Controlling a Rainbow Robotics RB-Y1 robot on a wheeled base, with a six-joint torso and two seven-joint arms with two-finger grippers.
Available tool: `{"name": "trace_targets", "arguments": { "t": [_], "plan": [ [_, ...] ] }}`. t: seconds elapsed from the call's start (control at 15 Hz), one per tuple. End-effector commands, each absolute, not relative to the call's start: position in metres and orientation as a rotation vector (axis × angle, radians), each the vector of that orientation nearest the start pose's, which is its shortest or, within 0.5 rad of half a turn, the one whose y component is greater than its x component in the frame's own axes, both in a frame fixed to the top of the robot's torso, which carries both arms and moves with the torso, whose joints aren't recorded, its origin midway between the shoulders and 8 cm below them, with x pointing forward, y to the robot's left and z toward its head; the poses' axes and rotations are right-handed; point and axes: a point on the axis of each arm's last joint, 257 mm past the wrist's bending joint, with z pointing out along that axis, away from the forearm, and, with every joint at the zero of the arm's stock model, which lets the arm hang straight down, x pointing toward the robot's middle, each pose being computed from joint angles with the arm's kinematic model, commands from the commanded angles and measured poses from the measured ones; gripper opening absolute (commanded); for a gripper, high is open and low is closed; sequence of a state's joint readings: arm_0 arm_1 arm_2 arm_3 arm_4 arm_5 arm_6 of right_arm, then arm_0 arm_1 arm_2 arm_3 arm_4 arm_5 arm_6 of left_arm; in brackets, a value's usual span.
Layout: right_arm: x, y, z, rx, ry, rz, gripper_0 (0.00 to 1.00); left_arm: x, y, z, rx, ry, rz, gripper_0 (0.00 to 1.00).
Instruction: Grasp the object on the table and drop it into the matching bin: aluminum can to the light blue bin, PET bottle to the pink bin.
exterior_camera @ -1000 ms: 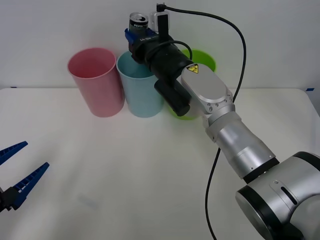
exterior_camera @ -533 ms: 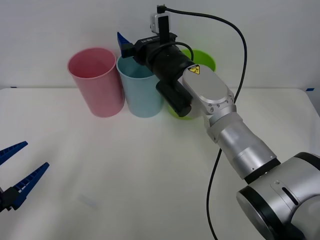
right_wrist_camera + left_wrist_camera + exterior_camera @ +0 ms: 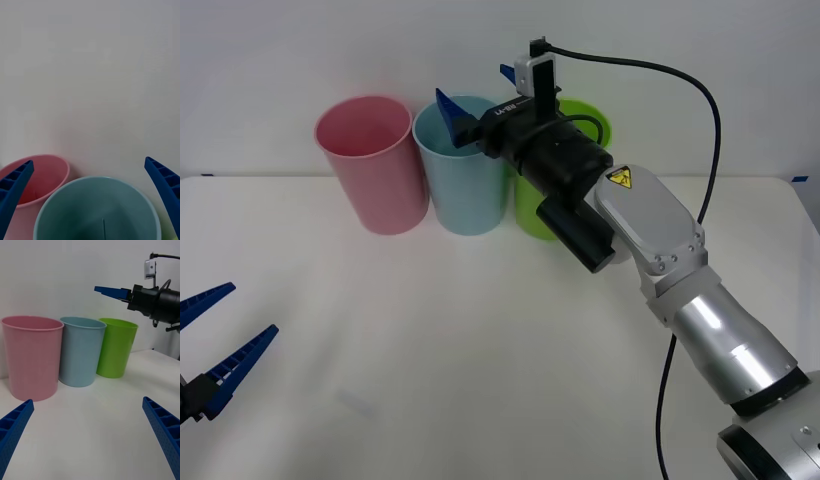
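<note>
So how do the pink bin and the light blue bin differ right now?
The pink bin stands at the robot's left end of the row; the light blue bin stands in the middle, beside the lime green bin. The open right hand hangs above the light blue bin's rim, not the pink one's. Both stand upright on the table, alike in shape and size.

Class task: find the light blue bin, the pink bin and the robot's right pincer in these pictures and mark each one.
light blue bin (image 3: 467,190), front view, on its outer wall.
pink bin (image 3: 380,180), front view, on its outer wall.
right pincer (image 3: 477,92), front view, midway between its open blue fingertips, above the light blue bin.
</note>
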State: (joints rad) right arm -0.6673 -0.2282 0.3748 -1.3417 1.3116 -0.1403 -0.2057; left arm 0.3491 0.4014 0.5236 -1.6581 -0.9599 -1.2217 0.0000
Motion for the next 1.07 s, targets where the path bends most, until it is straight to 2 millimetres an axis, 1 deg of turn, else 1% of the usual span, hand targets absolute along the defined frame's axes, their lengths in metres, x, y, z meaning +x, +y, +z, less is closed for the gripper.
{"name": "trace_targets", "arguments": {
  "t": [0.07, 0.13, 0.27, 0.33, 0.53, 0.8, 0.93, 1.07],
  "plan": [
    [0.582, 0.012, -0.035, -0.551, 1.264, 0.56, 1.0, 0.342, 0.33, -0.169, 0.465, 1.441, -0.567, 1.0],
    [0.574, 0.004, -0.036, -0.56, 1.259, 0.563, 1.0, 0.342, 0.33, -0.169, 0.465, 1.441, -0.567, 1.0],
    [0.55, -0.019, -0.048, -0.588, 1.263, 0.563, 1.0, 0.342, 0.33, -0.169, 0.465, 1.441, -0.567, 1.0],
    [0.536, -0.032, -0.058, -0.6, 1.276, 0.558, 1.0, 0.342, 0.33, -0.169, 0.465, 1.441, -0.567, 1.0],
    [0.508, -0.07, -0.082, -0.63, 1.308, 0.514, 1.0, 0.342, 0.33, -0.169, 0.465, 1.441, -0.567, 1.0],
    [0.477, -0.113, -0.11, -0.682, 1.347, 0.491, 1.0, 0.342, 0.33, -0.169, 0.465, 1.441, -0.567, 1.0],
    [0.465, -0.136, -0.121, -0.72, 1.343, 0.438, 1.0, 0.342, 0.33, -0.169, 0.465, 1.441, -0.567, 1.0],
    [0.45, -0.155, -0.135, -0.753, 1.353, 0.415, 1.0, 0.342, 0.33, -0.169, 0.465, 1.441, -0.567, 1.0]
  ]
}}
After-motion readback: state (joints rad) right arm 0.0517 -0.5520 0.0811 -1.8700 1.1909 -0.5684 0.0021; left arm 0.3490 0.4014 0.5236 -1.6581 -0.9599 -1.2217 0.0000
